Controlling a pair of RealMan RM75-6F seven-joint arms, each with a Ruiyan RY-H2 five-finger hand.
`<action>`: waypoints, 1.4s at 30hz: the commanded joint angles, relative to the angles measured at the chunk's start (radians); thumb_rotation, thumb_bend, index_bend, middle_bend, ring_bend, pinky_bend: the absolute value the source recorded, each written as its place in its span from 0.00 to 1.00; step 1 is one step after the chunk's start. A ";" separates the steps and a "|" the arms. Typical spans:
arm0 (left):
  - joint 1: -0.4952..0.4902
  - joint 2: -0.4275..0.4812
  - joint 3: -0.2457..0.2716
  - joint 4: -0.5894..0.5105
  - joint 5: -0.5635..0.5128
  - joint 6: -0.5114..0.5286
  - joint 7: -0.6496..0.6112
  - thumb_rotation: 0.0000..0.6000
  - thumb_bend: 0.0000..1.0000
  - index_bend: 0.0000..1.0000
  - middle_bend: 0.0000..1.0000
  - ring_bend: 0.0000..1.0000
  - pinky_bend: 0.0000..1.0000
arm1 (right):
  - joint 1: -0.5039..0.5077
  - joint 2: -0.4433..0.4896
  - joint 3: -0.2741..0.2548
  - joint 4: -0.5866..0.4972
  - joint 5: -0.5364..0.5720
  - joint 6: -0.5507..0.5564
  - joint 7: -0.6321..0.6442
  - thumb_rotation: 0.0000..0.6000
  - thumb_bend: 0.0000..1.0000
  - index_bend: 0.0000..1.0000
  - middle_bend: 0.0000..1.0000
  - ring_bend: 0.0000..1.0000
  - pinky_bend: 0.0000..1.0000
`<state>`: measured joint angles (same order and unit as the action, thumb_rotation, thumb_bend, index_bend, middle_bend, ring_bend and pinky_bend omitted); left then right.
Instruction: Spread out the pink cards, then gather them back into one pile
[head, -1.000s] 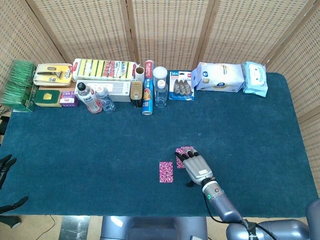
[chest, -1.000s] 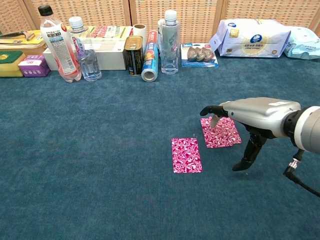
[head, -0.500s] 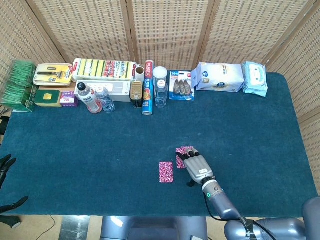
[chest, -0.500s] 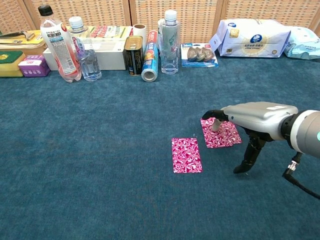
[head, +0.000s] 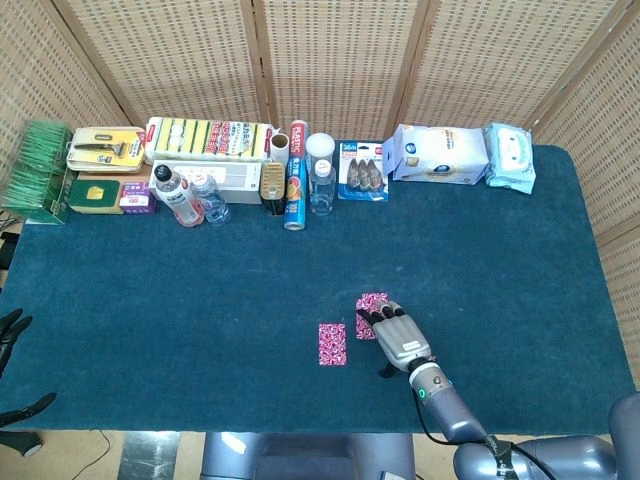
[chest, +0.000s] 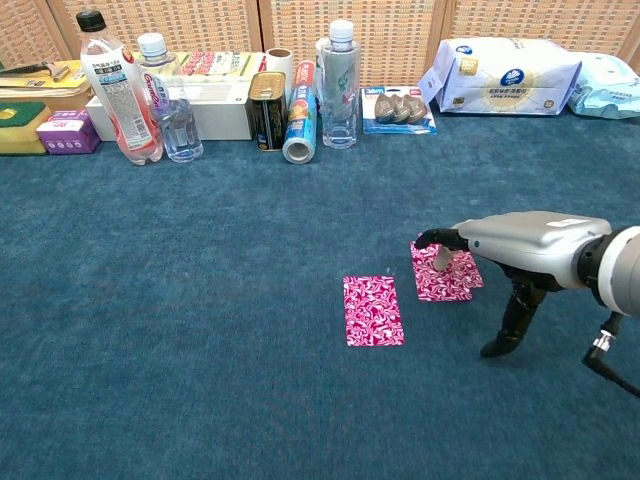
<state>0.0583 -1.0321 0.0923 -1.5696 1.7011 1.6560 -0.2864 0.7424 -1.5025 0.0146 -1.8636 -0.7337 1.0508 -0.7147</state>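
Observation:
One pink patterned card (head: 332, 343) (chest: 373, 310) lies alone, face down, on the blue cloth. Just to its right, a small pink card pile (head: 372, 303) (chest: 445, 272) sits partly under my right hand (head: 397, 336) (chest: 530, 245). The hand lies flat over the pile with its fingertips (chest: 432, 240) pressing the top card, and its thumb (chest: 510, 325) points down to the cloth. It grips nothing. My left hand (head: 12, 330) shows only as dark spread fingers at the far left edge, off the table and holding nothing.
Along the back edge stand bottles (chest: 118, 85), a can (chest: 266, 110), a foil roll (chest: 300, 125), a clear bottle (chest: 339, 85), sponge packs (head: 208, 137) and wipes packs (chest: 505, 75). Blue table cloth (chest: 200, 300) surrounds the cards.
My right hand has drawn back toward me and slightly right, with its fingertips lower on the pile. Only the pile's top card has shifted a little the same way. The single card has not moved.

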 joint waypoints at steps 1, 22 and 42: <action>0.000 -0.001 0.000 -0.001 0.000 -0.001 0.003 1.00 0.07 0.00 0.00 0.00 0.00 | -0.004 0.016 -0.015 -0.031 -0.012 0.011 -0.005 1.00 0.00 0.04 0.23 0.00 0.00; 0.002 -0.002 0.000 -0.001 0.001 0.005 -0.003 1.00 0.07 0.00 0.00 0.00 0.00 | -0.021 0.055 -0.086 -0.162 -0.037 0.093 -0.076 1.00 0.00 0.04 0.23 0.00 0.02; 0.001 -0.001 -0.001 -0.004 -0.002 0.000 0.001 1.00 0.07 0.00 0.00 0.00 0.00 | -0.007 0.070 -0.076 -0.123 -0.127 0.039 -0.021 1.00 0.00 0.07 0.23 0.01 0.02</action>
<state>0.0590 -1.0334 0.0914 -1.5737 1.6993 1.6562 -0.2852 0.7375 -1.4339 -0.0582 -1.9905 -0.8551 1.0947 -0.7414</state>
